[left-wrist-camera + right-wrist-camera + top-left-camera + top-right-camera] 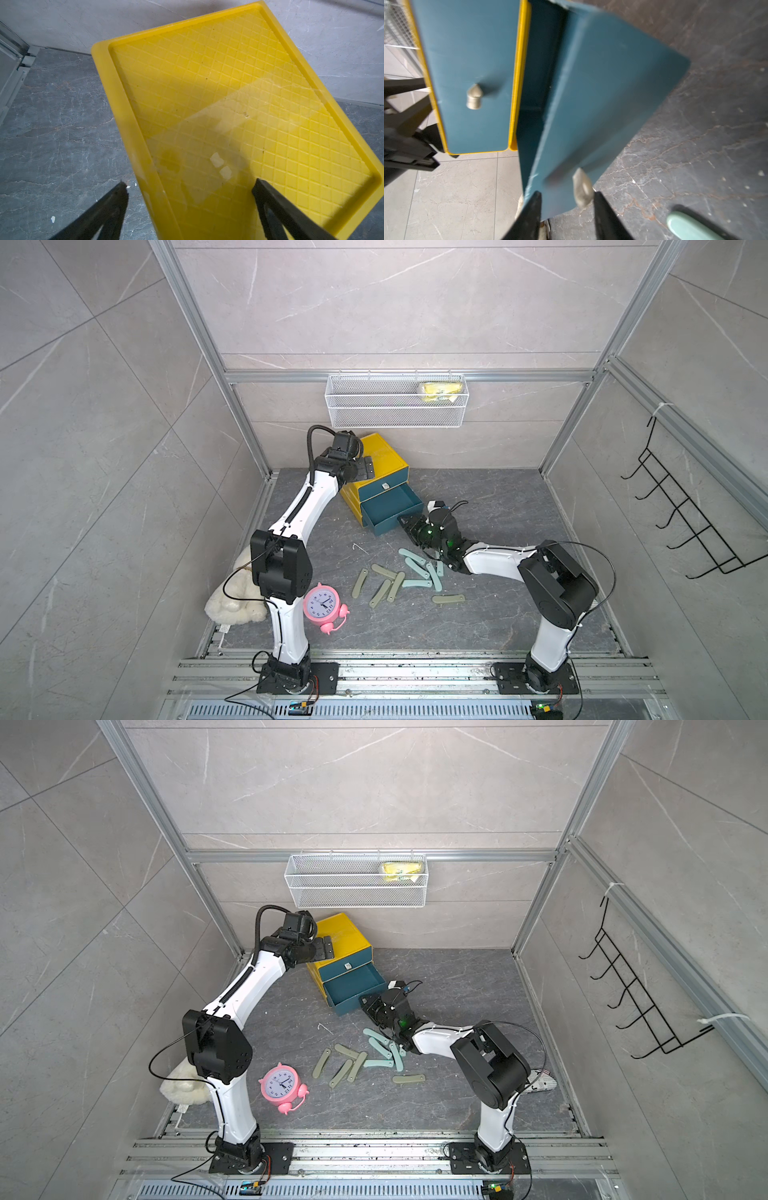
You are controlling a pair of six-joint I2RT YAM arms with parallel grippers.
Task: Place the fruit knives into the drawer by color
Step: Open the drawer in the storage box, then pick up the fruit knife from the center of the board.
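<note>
Currently the right end effector (566, 197) stands half open astride the pale pull (582, 188) of the pulled-out middle drawer (390, 506), gripping nothing; the left end effector (190, 182) hangs wide open and empty over the yellow top of the drawer unit (384, 456). Fruit knives (409, 576), olive green and pale teal, lie scattered on the surface (498, 614) just behind the right end effector, toward its arm's base, long axes fanned several ways. Judgement: right arm is far nearer; next pick means backing off and closing across one knife's long axis.
</note>
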